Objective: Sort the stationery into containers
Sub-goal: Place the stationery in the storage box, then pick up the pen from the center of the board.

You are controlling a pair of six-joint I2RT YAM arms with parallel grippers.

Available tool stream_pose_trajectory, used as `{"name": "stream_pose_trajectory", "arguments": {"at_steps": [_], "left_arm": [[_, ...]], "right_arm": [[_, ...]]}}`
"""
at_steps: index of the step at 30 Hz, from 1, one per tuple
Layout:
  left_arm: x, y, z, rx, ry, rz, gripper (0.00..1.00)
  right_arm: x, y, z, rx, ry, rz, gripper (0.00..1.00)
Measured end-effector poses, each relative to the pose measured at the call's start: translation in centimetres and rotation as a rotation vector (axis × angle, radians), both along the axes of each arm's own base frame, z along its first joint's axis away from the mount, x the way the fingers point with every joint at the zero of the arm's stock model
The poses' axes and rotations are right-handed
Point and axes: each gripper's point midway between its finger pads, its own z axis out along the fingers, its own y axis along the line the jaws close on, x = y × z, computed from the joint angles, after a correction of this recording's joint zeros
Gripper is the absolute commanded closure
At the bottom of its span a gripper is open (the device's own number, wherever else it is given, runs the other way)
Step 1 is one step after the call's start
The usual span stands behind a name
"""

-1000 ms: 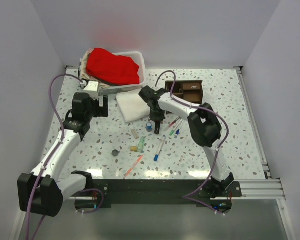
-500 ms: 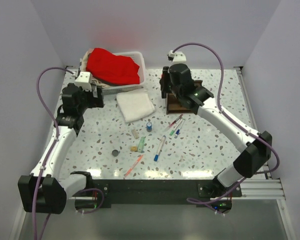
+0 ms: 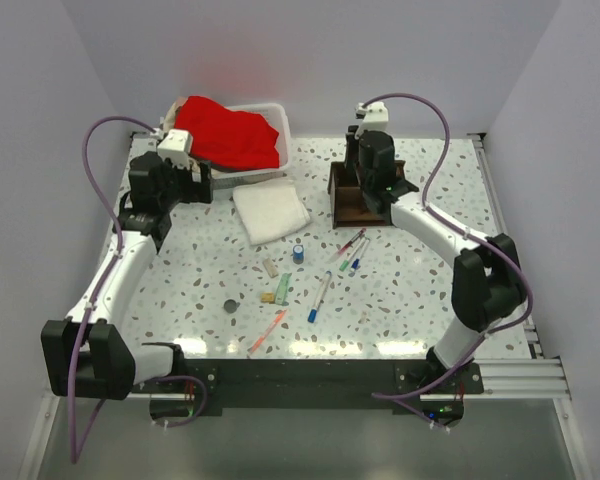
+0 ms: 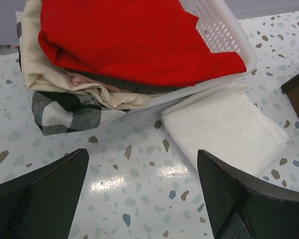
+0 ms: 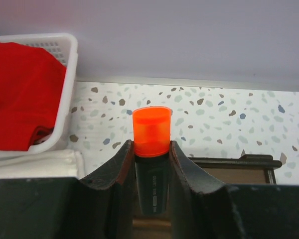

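At 10 o'clock the left pincer (image 4: 143,164) hung wide and empty over the bare surface (image 4: 114,199). The basket (image 4: 229,30) sat just beyond it at 11, with the white cloth (image 4: 224,129) touching its near side. That arm carried nothing of the task.

By my reading, most of the sorting was not yet done. The loose stationery lay around the middle of the surface:
- the disc (image 3: 230,306) at 8 o'clock
- 2 blocks (image 3: 282,289) just right of the disc
- the bottle (image 3: 299,252) near the centre
- a pink-red pen (image 3: 268,331) at 7
- a blue pen (image 3: 318,298) at 6
- a small cluster of pens (image 3: 351,250) toward 4

That made at least 8 pieces lying well apart from the organizer (image 3: 342,200), which stood at 1 o'clock.

Above the organizer, the right pincer (image 5: 150,149) was narrowed on 1 marker (image 5: 151,130), black with an orange cap, held upright with the cap up. I could not tell whether the compartments held anything, because the arm covered them. As I judged it, 1 item was about to go in and the others waited.
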Motion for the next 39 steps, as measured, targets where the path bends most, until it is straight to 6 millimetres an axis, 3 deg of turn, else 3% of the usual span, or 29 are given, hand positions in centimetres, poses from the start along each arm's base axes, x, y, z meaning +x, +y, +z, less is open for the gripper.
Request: {"name": "stream_pose_trajectory", "arguments": {"at_steps": [5, 8, 12, 15, 16, 21, 28, 32, 35, 39], "left_arm": [[0.5, -1.1, 1.0, 0.011, -0.022, -0.054, 0.06], [0.5, -1.6, 0.8, 0.02, -0.019, -0.077, 0.06], [0.6, -1.7, 0.5, 0.022, -0.012, -0.081, 0.05], [0.6, -1.7, 0.4, 0.022, -0.008, -0.082, 0.05], [0.6, -1.7, 0.3, 0.022, -0.007, -0.082, 0.06], [0.8, -1.8, 0.3, 0.025, -0.006, -0.085, 0.06], [1.1, -3.7, 1.9, 0.146, -0.036, -0.146, 0.03], [0.9, -5.9, 3.8, 0.276, -0.083, -0.199, 0.02], [0.2, -7.7, 3.9, 0.33, -0.091, -0.266, 0.01], [-1.3, -7.3, 2.4, 0.358, -0.069, -0.287, 0.01]], "right_arm": [[2.8, -0.8, -2.6, -0.023, 0.008, -0.024, 1.0], [3.1, -0.5, -4.0, -0.034, 0.03, -0.011, 1.0], [3.1, -0.3, -4.2, -0.033, 0.034, -0.005, 1.0], [3.1, -0.2, -4.3, -0.03, 0.035, 0.0, 0.75], [3.1, -0.1, -4.3, -0.03, 0.037, 0.0, 0.62], [3.0, -0.1, -4.5, -0.021, 0.061, -0.001, 0.54], [2.9, 0.3, -3.6, 0.01, 0.062, 0.008, 0.5], [1.9, -0.1, -1.6, 0.021, 0.045, 0.012, 0.42], [0.2, -0.5, 0.9, 0.026, 0.037, 0.033, 0.34], [-3.8, -0.1, 3.4, 0.007, 0.075, 0.176, 0.2]]}}
